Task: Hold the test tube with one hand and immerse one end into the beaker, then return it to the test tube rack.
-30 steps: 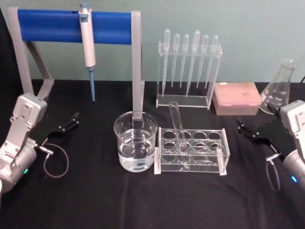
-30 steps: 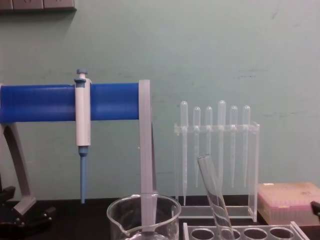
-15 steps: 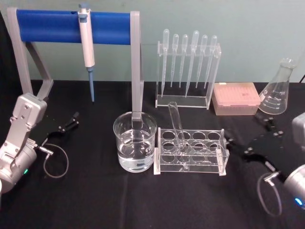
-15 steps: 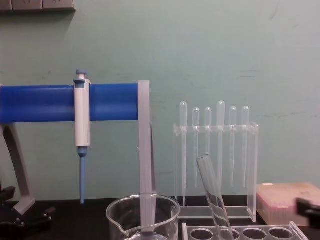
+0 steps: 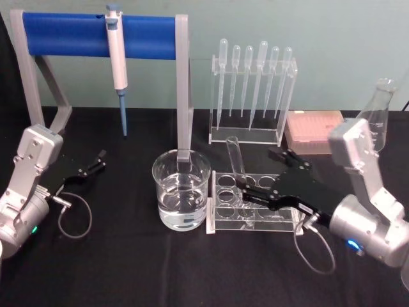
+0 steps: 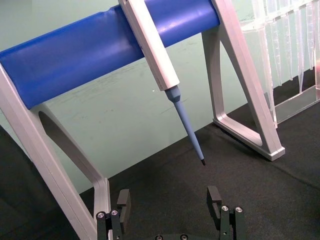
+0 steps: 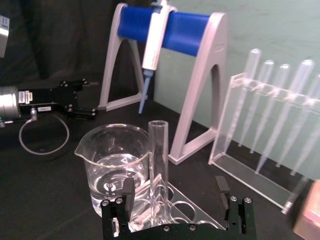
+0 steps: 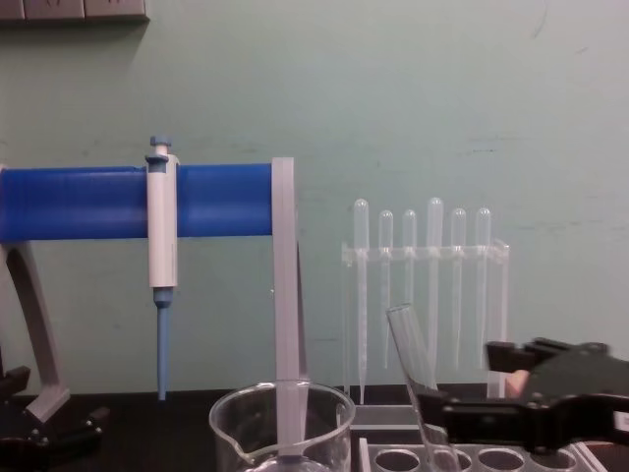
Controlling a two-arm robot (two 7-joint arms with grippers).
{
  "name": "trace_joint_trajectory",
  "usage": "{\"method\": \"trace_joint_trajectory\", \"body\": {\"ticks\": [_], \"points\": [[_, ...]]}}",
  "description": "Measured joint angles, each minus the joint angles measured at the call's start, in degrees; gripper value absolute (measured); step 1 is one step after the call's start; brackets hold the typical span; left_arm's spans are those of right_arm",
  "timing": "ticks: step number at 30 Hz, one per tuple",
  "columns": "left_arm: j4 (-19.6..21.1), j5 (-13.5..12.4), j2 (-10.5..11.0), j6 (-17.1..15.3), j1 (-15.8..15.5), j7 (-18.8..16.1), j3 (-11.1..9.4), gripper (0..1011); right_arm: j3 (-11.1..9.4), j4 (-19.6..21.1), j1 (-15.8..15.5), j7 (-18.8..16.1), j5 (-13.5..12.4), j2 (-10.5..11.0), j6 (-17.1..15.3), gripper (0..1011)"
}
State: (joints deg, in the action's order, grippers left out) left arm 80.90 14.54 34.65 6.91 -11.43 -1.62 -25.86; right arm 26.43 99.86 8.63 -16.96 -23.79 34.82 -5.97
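Test tube (image 5: 237, 163) leaning, rim up, in a hole of the clear test tube rack (image 5: 220, 206), near the end that stands just beside the beaker (image 5: 161, 185), so the dip should need only a lift and a short sideways carry. The left gripper (image 5: 97, 161) is parked, jaws apart, at the left of the table (image 5: 192, 275), well clear. The right gripper (image 5: 257, 173) reaches in just above the rack with jaws spread wide and empty, level with the tube's mid-length for a grip below the rim. The tube lines up with the gap, nearer one finger than the other, apparently untouched.
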Motion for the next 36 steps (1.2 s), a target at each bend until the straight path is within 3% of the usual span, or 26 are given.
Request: {"method": "trace_joint_trajectory", "body": {"ticks": [7, 14, 25, 36], "points": [[0.00, 0.00, 0.00, 0.00, 0.00, 0.00, 0.00, 1000, 2.51, -3.67, 6.18, -4.20, 2.01, -2.10, -4.74, 1002], [0.00, 0.00, 0.00, 0.00, 0.00, 0.00, 0.00, 1000, 3.53, -5.26, 8.95, -6.76, 3.42, -3.63, -6.74, 983], [0.00, 0.00, 0.00, 0.00, 0.00, 0.00, 0.00, 1000, 2.59, -5.26, 8.55, -7.19, 4.92, -4.93, -7.44, 713], [0.00, 0.00, 0.00, 0.00, 0.00, 0.00, 0.00, 1000, 1.30, -4.72, 7.77, -7.73, 6.06, -5.78, -7.57, 349]]}}
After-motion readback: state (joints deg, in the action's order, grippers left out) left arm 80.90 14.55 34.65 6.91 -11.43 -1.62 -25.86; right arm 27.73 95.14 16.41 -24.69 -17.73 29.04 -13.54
